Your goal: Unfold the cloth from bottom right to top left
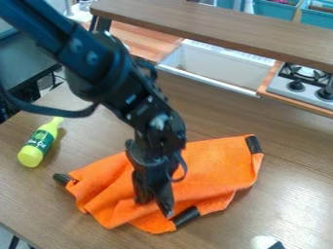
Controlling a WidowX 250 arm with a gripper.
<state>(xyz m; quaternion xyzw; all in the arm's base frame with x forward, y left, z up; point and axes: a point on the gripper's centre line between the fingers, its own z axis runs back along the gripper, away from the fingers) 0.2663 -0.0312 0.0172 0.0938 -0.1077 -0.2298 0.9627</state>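
Observation:
The orange cloth [218, 163] lies crumpled on the wooden table, with wrinkles and folds toward its lower left. Black patches mark its corners at the upper right, at the left and near the bottom edge. My gripper [155, 210] hangs down over the lower middle of the cloth, its tips just left of the bottom black patch. The arm covers part of the cloth's upper middle. Whether any fabric is between the tips is unclear.
A yellow-green bottle [40, 142] lies on the table at the left. A white sink basin [218, 68] and a stove [304, 82] stand behind, below a wooden shelf [221, 26]. A small white and black object [265, 242] is at the bottom right edge.

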